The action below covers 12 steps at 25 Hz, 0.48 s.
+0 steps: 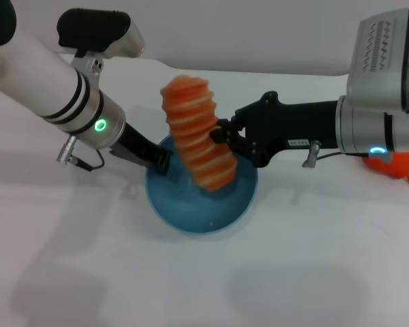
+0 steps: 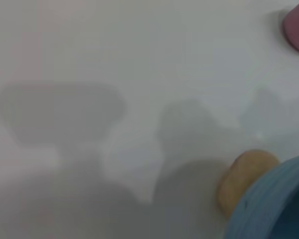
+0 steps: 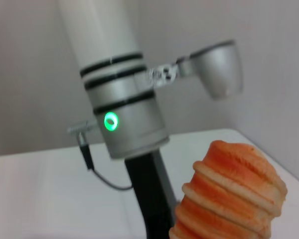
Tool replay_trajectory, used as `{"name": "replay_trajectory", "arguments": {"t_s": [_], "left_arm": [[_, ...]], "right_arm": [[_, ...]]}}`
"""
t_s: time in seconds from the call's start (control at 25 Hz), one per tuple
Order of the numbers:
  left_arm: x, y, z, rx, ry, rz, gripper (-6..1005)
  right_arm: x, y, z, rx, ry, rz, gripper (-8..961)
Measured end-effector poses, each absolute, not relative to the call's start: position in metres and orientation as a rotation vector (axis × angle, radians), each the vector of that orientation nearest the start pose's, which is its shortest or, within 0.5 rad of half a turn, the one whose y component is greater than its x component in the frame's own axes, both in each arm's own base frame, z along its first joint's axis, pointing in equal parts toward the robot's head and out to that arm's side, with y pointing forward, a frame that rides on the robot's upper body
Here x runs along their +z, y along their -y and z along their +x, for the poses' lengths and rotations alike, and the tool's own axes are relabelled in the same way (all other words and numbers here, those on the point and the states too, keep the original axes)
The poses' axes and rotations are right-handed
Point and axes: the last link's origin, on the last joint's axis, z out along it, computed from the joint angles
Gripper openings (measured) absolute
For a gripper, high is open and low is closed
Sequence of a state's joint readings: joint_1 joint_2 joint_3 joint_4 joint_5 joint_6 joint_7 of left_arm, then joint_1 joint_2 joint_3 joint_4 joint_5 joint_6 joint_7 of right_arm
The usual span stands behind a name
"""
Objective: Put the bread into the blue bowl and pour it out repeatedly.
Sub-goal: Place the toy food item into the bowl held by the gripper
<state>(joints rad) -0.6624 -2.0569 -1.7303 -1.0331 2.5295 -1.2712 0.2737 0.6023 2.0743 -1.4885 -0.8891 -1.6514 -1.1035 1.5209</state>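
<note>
Ridged orange-tan bread [image 1: 196,133] upright over glossy blue bowl [image 1: 191,214]

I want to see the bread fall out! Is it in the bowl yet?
Almost. The right gripper is shut on the bread, holding it tilted above the blue bowl, lower end dipping inside. The left gripper is at the bowl's rim, apparently gripping it. Left to do: let go of the bread, then tip it out.

White table [image 1: 211,279], matte, soft grey shadows across it; plain pale wall [image 1: 245,27] behind; even light.
</note>
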Motion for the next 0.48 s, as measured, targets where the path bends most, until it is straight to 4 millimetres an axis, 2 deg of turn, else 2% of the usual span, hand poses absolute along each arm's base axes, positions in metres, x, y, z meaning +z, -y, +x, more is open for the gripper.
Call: {"name": "replay_trajectory", "arguments": {"t_s": [0.16,0.48], "left_arm": [[-0.029,-0.383,-0.205,0.305,1.366,-2.321,10],[-0.023,-0.386,-0.187,0.289,1.318,-2.353,9]], "right_arm": [[-0.07,-0.366,0.154,0.434,-0.172,-2.871,86],[-0.069,-0.369,0.158,0.413,-0.189,-2.836,167]]}}
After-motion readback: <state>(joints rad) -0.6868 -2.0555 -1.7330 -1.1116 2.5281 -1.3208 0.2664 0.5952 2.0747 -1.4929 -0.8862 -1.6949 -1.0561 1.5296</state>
